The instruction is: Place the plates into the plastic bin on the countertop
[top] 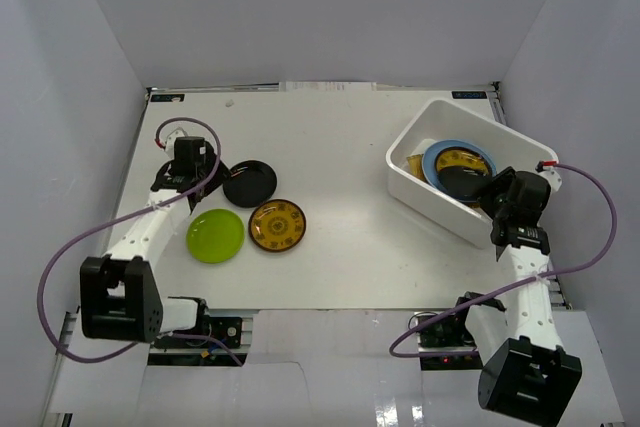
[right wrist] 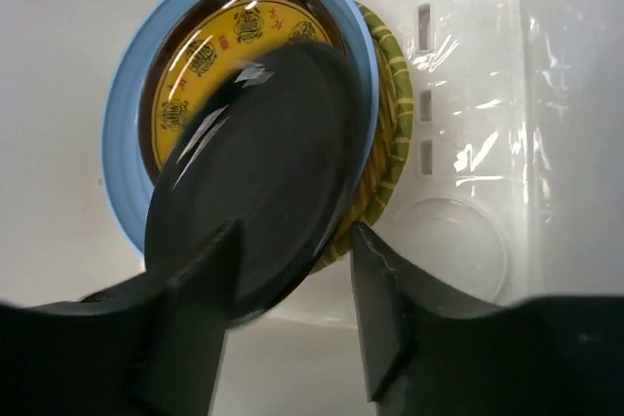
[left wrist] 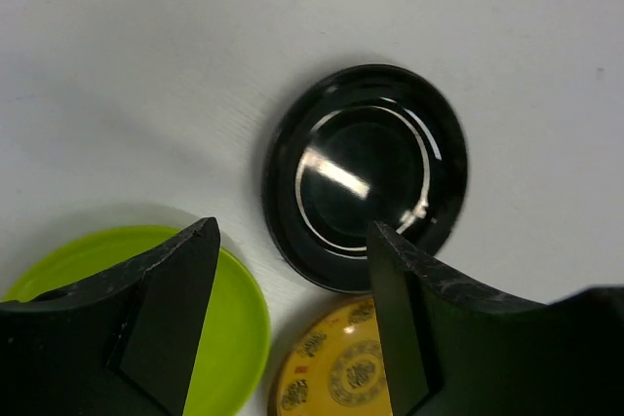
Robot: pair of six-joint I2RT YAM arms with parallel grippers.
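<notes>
**Right claw spread at a tilted black plate in the bin; left claw spread over three plates on the countertop**

Top external view: The left claw point(top: 188, 179) hangs over the white countertop point(top: 350, 147). A loose black plate point(top: 250, 184) lies just beside it, toward the table's middle. A lime green plate point(top: 215, 235) and an amber patterned plate point(top: 277, 224) lie side by side, nearer the arm bases than the claw. Well apart from these, the right claw point(top: 492, 193) reaches over the near wall of the white plastic bin point(top: 420, 119). A tilted black plate point(top: 462, 183) sits directly ahead of it.

Left wrist view: The left claw point(left wrist: 292, 231) has its jaws spread wide with nothing pinched. The loose black plate point(left wrist: 366, 177) lies flat just beyond the tips. The lime green plate point(left wrist: 244, 328) runs under one finger, and the amber patterned plate point(left wrist: 331, 372) shows in the gap, close to the other finger.

Right wrist view: The right claw point(right wrist: 292, 236) is also spread. The tilted black plate point(right wrist: 263, 172) is blurred, and its lower edge is hidden behind one finger, so contact cannot be told. Behind it, a light blue plate point(right wrist: 122, 163) carries a second amber plate point(right wrist: 224, 36). A woven-look plate point(right wrist: 392, 153) peeks out past the blue rim, and the bin's slotted bottom lies beyond.
</notes>
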